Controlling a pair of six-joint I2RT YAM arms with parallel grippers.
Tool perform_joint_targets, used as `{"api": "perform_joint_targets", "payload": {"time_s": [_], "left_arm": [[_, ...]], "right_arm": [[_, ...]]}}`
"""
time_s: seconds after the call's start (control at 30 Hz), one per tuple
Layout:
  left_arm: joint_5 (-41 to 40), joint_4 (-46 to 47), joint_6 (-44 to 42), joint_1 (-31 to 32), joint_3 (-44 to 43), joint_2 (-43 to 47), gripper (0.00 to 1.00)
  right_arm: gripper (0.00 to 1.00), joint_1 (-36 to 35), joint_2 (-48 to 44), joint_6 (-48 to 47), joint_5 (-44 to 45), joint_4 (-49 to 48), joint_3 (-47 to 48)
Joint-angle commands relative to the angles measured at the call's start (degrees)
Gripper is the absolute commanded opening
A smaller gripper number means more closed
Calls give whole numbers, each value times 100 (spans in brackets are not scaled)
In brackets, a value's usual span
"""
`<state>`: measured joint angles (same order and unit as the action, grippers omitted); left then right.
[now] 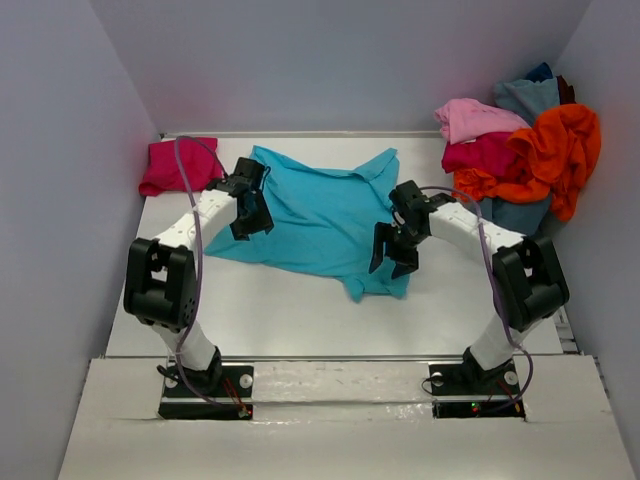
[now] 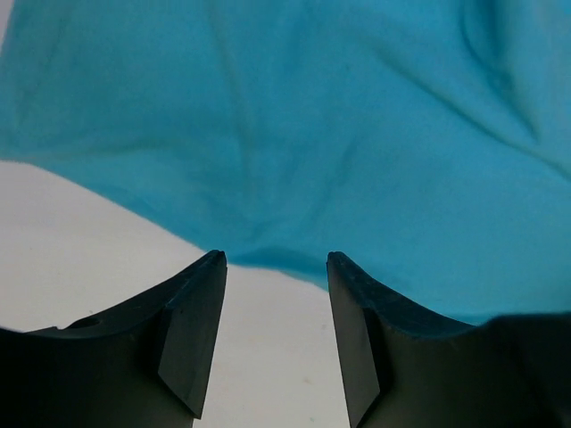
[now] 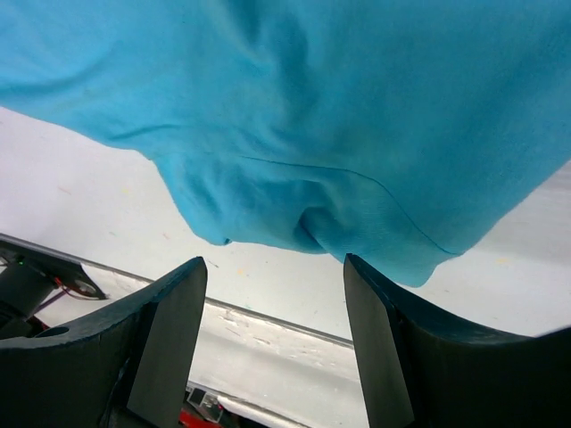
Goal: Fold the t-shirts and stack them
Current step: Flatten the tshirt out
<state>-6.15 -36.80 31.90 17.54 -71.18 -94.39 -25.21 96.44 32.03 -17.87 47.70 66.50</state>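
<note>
A bright turquoise t-shirt lies spread and wrinkled in the middle of the white table. My left gripper hovers over its left edge. In the left wrist view the left gripper is open, with only bare table between its fingers and the shirt's edge just beyond the tips. My right gripper hangs over the shirt's near right corner. That right gripper is open too, and the rumpled sleeve lies just past its tips. A folded magenta-pink t-shirt rests at the back left.
A heap of t-shirts fills the back right corner: light pink, crimson, orange and dusty blue. Grey walls close in the table on three sides. The arm bases stand at the near edge.
</note>
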Motion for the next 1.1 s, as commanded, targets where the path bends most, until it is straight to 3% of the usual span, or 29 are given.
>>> {"api": "perform_joint_targets", "payload": {"time_s": [0.0, 0.33, 0.83, 1.07], "left_arm": [[-360, -12, -272, -374, -536, -640, 63], [-185, 217, -448, -1041, -573, -1432, 63], [351, 595, -44, -1148, 385, -1504, 52], [878, 568, -26, -1148, 982, -1090, 32]], "right_arm": [[69, -54, -12, -83, 99, 187, 372], [69, -54, 41, -30, 108, 55, 320], [69, -54, 674, 5, -68, -560, 65], [69, -54, 736, -13, -200, -710, -190]]}}
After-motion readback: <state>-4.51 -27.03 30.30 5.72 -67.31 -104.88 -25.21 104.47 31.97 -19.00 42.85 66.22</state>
